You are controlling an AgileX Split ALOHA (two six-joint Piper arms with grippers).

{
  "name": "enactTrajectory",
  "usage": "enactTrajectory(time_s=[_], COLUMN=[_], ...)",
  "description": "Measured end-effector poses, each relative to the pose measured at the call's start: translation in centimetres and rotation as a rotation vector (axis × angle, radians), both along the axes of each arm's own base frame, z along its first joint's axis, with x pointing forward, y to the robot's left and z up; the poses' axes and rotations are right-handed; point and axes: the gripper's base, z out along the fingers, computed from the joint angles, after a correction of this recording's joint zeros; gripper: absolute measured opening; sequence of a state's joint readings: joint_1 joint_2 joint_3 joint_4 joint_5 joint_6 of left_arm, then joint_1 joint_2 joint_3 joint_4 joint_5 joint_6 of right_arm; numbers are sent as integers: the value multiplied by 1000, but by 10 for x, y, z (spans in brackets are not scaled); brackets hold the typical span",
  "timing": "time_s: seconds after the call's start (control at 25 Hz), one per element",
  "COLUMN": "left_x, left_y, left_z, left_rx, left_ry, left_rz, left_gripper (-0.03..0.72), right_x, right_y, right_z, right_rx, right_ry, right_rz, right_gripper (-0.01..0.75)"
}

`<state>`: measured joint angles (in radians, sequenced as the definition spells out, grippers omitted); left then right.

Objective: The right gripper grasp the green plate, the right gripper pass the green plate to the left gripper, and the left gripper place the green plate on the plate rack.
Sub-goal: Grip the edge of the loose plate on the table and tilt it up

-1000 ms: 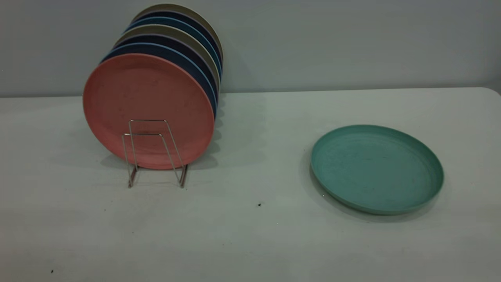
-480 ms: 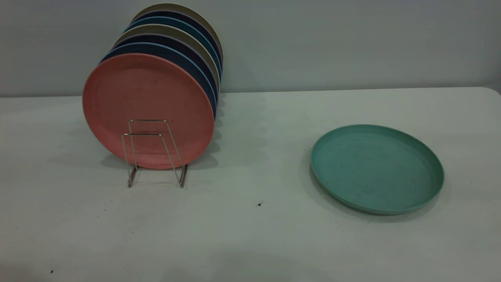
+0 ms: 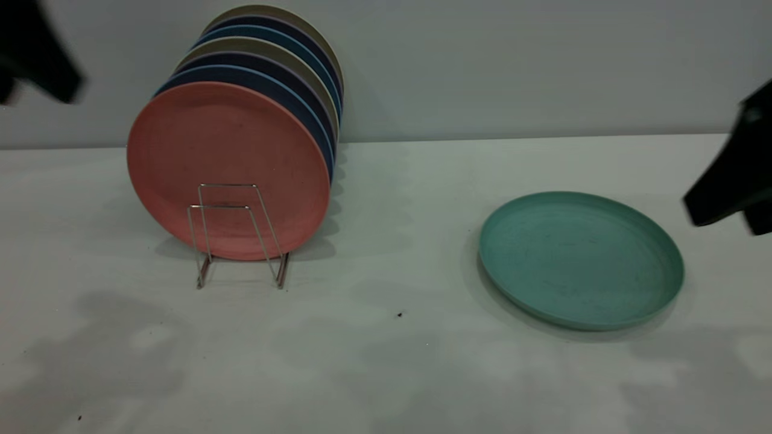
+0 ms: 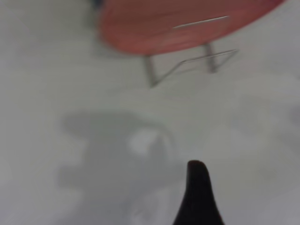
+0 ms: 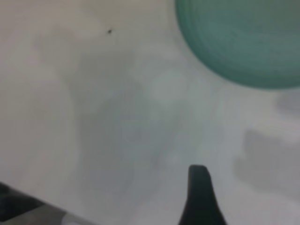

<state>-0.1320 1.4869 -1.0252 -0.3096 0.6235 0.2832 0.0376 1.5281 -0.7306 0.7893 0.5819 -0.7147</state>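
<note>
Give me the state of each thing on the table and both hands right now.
green plate: flat on the table, untouched
plate rack: holds upright plates, front slot free
salmon-pink plate: upright, frontmost
right hand: at right edge, above the table
left hand: upper left, aloft

The exterior view looks across the white table (image 3: 386, 361) from its front edge, slightly above and facing the back wall, near enough that the plate rack (image 3: 238, 235) and the green plate (image 3: 581, 259) fill its middle band. The left wrist view looks down past one dark fingertip (image 4: 198, 194) at the table (image 4: 70, 70), the plate rack (image 4: 187, 65) and the salmon-pink plate (image 4: 178, 23). The right wrist view looks down past its own fingertip (image 5: 199, 197) at the green plate (image 5: 239, 42) and a dark speck (image 5: 110, 31) that the exterior view shares (image 3: 399, 314).
</note>
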Motion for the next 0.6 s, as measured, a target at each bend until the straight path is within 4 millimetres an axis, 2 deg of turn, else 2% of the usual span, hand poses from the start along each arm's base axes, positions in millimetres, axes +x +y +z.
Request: enactTrajectory(time_s=[0.16, 0.28, 0.44, 0.6], left_x=[27, 44, 62, 75], left_y=[-35, -64, -94, -113], left_z=[-23, -41, -67, -89], left_rx=[-67, -101, -112, -109], left_ry=[49, 83, 130, 160], left_rz=[-106, -179, -230, -260], left_gripper=[580, 580, 580, 580], right_x=[29, 49, 72, 89], right_y=[1, -6, -32, -60], right_z=[-24, -44, -64, -89], right_rx=[7, 26, 99, 192], right_ry=[60, 113, 165, 204], right_rz=[-11, -50, -116, -185], right_gripper=[557, 557, 557, 557])
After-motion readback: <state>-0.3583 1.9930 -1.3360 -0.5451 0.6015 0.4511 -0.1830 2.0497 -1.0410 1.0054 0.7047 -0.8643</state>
